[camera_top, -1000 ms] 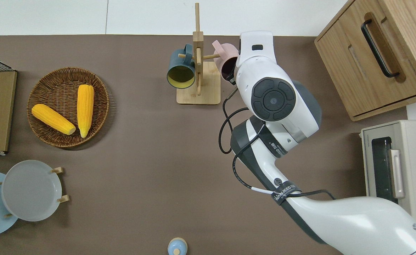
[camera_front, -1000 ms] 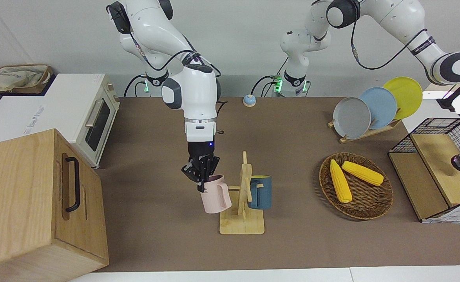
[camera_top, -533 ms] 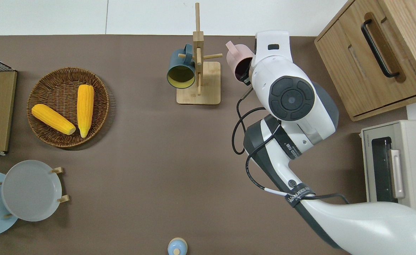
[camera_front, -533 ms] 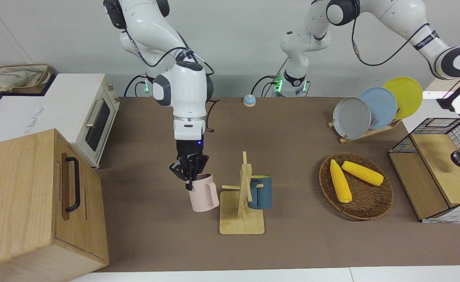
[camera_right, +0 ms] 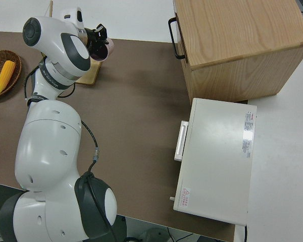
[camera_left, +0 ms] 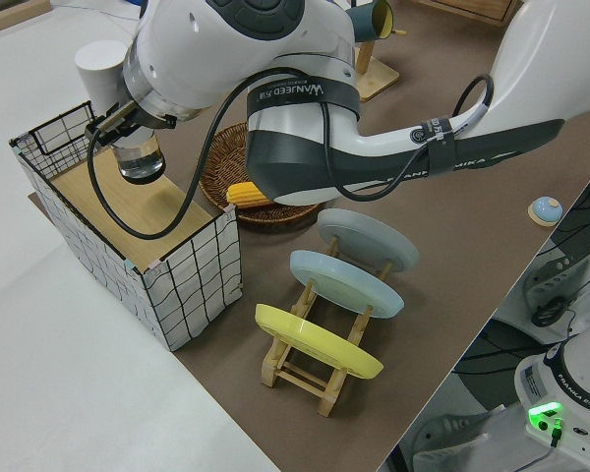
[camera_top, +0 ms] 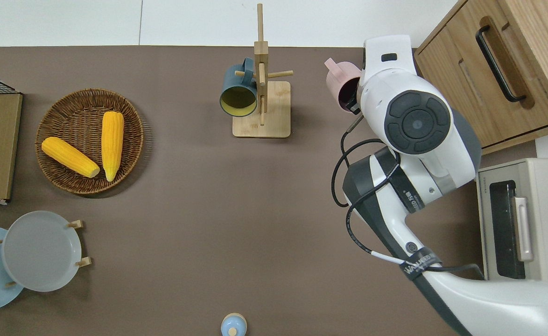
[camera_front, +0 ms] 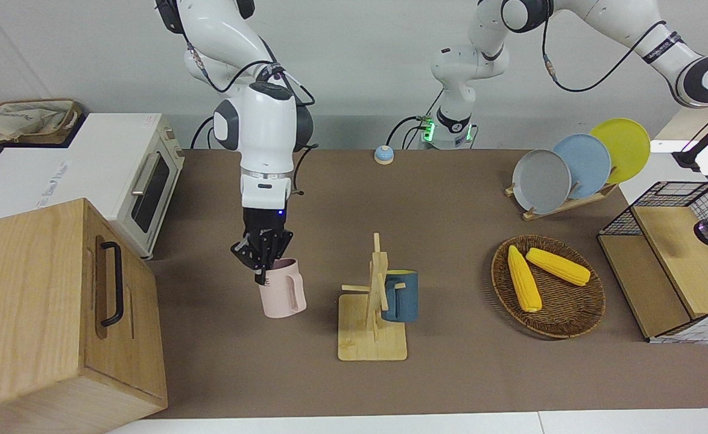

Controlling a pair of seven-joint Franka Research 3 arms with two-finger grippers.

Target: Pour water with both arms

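Right arm point(camera_front: 263, 126), reaching out over the brown counter point(camera_front: 450, 199) with its wrist slanting down. Its end effector point(camera_front: 262, 256) is closed on the rim of a pink mug point(camera_front: 281, 295), pinching the wall near the mouth; the mug hangs slightly tilted, clear of the counter, handle turned toward the mug rack point(camera_front: 373, 313) (overhead, the mug point(camera_top: 342, 84) sits over bare counter between the rack point(camera_top: 261, 100) and the wooden cabinet point(camera_top: 498, 70)). A dark blue mug point(camera_front: 401, 295) hangs on a peg of the rack. Left arm point(camera_front: 631, 36), stretched toward its own end of the counter above the wire-sided crate point(camera_front: 673, 253). Its end effector point(camera_left: 128, 118) holds a clear glass point(camera_left: 141, 162) above the crate's wooden shelf point(camera_left: 138, 202). A wicker basket point(camera_front: 571, 322) with two corn cobs lies beside the crate.
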